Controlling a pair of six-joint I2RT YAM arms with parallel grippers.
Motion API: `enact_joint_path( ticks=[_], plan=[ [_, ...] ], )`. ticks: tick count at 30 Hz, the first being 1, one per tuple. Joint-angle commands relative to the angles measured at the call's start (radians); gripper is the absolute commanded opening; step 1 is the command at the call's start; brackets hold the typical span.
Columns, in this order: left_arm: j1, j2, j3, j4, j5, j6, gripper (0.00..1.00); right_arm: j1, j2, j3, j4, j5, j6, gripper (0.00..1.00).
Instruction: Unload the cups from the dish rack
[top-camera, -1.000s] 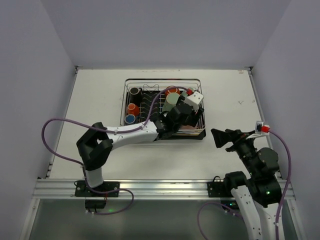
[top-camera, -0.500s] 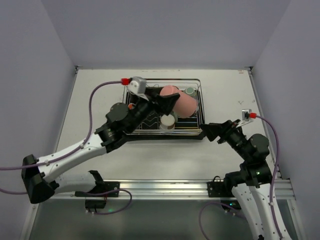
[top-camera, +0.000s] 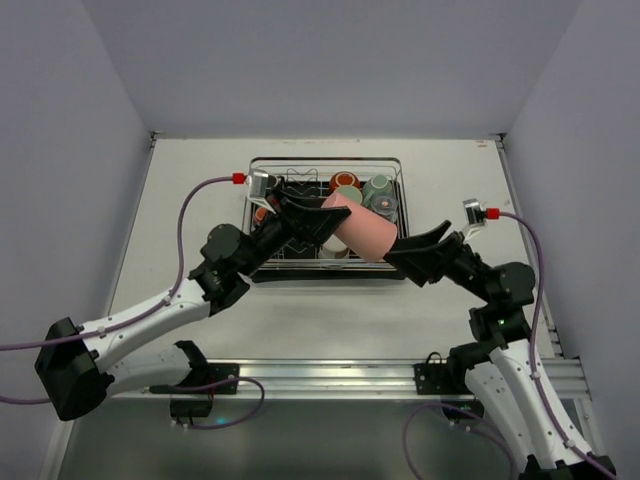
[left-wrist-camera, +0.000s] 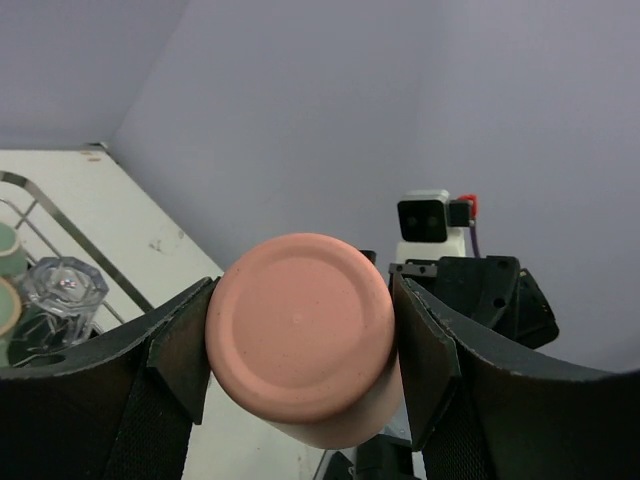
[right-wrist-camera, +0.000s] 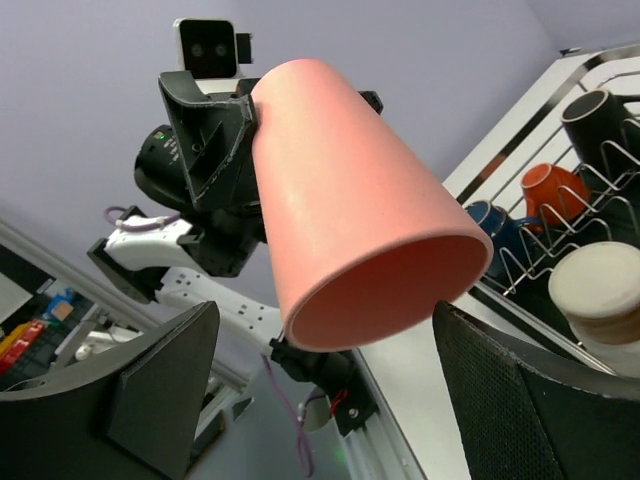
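Tumbler, the pink one (top-camera: 362, 232), hangs over the dish rack (top-camera: 325, 165) near its 4 o'clock corner; your left gripper (top-camera: 318, 222) is clamped on its base. Your right gripper (top-camera: 425, 250), at 4 o'clock of it, has jaws wide apart just before the open mouth. Mint-green mugs (top-camera: 378, 188) and an orange cup (top-camera: 341, 181) sit in the rack at 12 o'clock
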Motion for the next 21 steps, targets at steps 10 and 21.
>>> enact_joint_path(
  ticks=[10, 21],
  plan=[
    [-0.013, 0.099, -0.046, 0.276, 0.093, -0.078, 0.3, 0.038, 0.15, -0.009, 0.382, 0.041, 0.195, 0.62],
    [-0.035, -0.112, 0.017, -0.209, -0.139, 0.192, 1.0, 0.044, 0.135, 0.205, -0.204, 0.295, -0.169, 0.0]
  ],
)
